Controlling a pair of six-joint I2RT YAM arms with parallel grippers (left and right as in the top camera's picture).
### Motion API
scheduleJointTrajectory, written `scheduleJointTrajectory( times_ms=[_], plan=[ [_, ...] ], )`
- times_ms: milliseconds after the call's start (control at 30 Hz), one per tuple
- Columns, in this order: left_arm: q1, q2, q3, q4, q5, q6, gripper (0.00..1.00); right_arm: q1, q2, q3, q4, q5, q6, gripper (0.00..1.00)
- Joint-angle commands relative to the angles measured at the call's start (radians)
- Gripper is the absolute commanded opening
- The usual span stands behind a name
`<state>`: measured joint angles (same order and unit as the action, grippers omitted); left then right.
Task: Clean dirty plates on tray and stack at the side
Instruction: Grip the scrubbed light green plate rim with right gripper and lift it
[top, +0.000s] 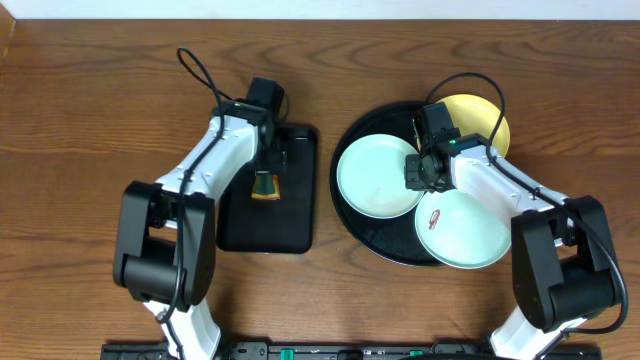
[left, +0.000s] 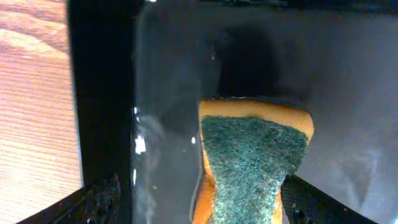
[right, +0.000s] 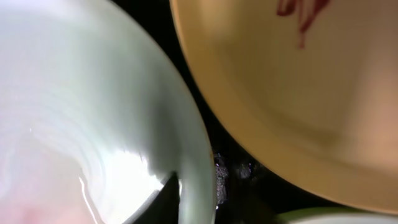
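On the round black tray (top: 350, 228) lie three plates: a pale mint plate (top: 375, 178) at left, another mint plate (top: 465, 232) at the front, and a yellow plate (top: 487, 118) at the back. The yellow plate (right: 280, 93) carries a red smear. My right gripper (top: 420, 172) sits at the left mint plate's right rim. In the right wrist view the gripper (right: 199, 205) is closed over that rim (right: 198, 180). My left gripper (top: 264, 178) stands open over a green-and-orange sponge (left: 252, 155), which lies loose between its fingers (left: 99, 202).
The sponge (top: 264, 188) rests in a smaller rectangular black tray (top: 270, 225) left of the round tray. The tray's floor (left: 168, 93) looks wet. Brown wooden table (top: 80, 120) surrounds both trays.
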<state>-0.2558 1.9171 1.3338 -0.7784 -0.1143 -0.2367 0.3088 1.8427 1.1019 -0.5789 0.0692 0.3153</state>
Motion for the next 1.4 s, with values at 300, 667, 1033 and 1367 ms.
scheduleJointTrajectory(
  times_ms=[300,667,1033,1367],
  plan=[
    [0.003,-0.021,0.009,-0.003,0.01,-0.005,0.88,0.016,0.009,-0.005,0.001,0.001,0.002,0.01],
    [0.003,-0.021,0.009,-0.003,0.01,-0.005,0.89,0.017,0.009,-0.006,-0.005,0.001,0.002,0.01],
    [0.003,-0.021,0.009,-0.003,0.01,-0.005,0.89,0.019,-0.068,0.028,-0.034,0.004,-0.048,0.01],
    [0.003,-0.021,0.009,-0.003,0.01,-0.005,0.89,0.021,-0.234,0.029,-0.035,0.142,-0.096,0.01]
  ],
)
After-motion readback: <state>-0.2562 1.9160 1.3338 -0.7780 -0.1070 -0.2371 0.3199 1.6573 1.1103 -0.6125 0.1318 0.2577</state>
